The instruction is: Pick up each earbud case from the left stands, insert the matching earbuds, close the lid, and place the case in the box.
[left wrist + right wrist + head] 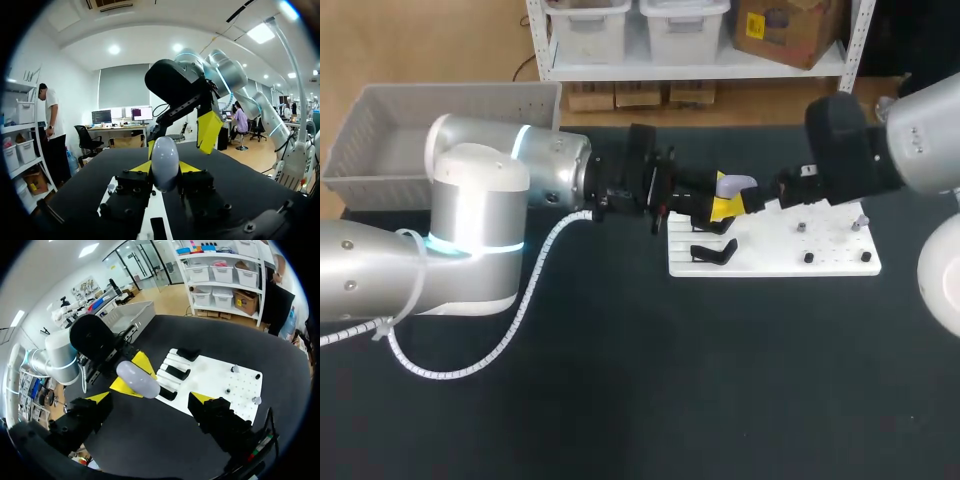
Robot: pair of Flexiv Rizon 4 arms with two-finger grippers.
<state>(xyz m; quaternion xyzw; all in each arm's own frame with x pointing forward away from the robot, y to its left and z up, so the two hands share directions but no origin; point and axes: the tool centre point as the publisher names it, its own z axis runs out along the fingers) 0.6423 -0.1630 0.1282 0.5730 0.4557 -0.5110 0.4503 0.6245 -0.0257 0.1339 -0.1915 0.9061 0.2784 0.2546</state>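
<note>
While our left gripper point(165, 169) clamps the smooth, pale lavender, egg-shaped earbud case point(165, 156), our right gripper point(151, 399) gapes wide.

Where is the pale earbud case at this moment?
In the head view, just right of centre, the earbud case is gripped in the left hand, above the left end of the white board.

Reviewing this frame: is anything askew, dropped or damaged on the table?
Nothing stands out. The earbud case is held squarely between the fingers of the left gripper, by the white board. The right gripper hangs open close by. The board lies flat, with nothing spilled on it.
</note>
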